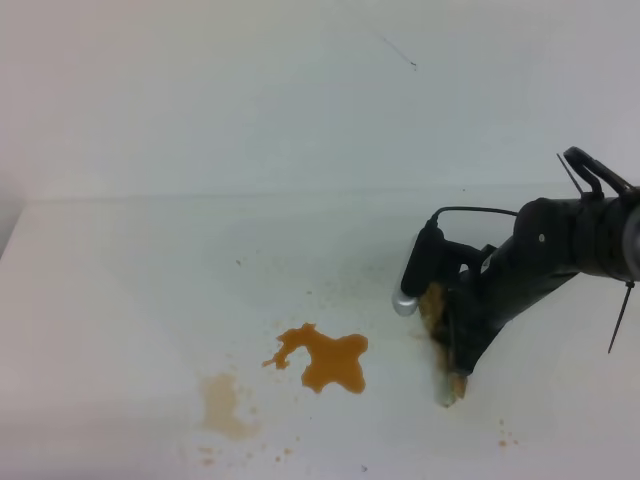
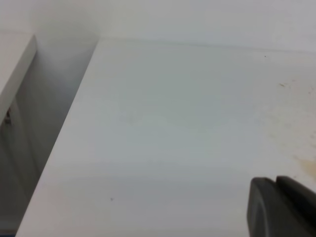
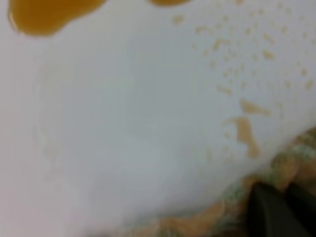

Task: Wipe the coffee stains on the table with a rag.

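Now your right gripper (image 1: 452, 352) is down on the rag (image 1: 437, 312), just right of the coffee stains (image 1: 325, 360) on the table (image 1: 140, 300); its jaws seem closed on the cloth. For the left gripper (image 2: 281, 207), far from the stains, you cannot tell the jaw state.

rag (image 1: 441, 330) tan, upright | coffee stains (image 1: 327, 360) orange, lobed (unwiped) | table (image 1: 150, 300) white

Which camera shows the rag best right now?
Exterior high: the rag shows lengthwise on the table, under the right gripper. The right wrist view catches only a blurred edge of it. The left wrist view shows none of it.
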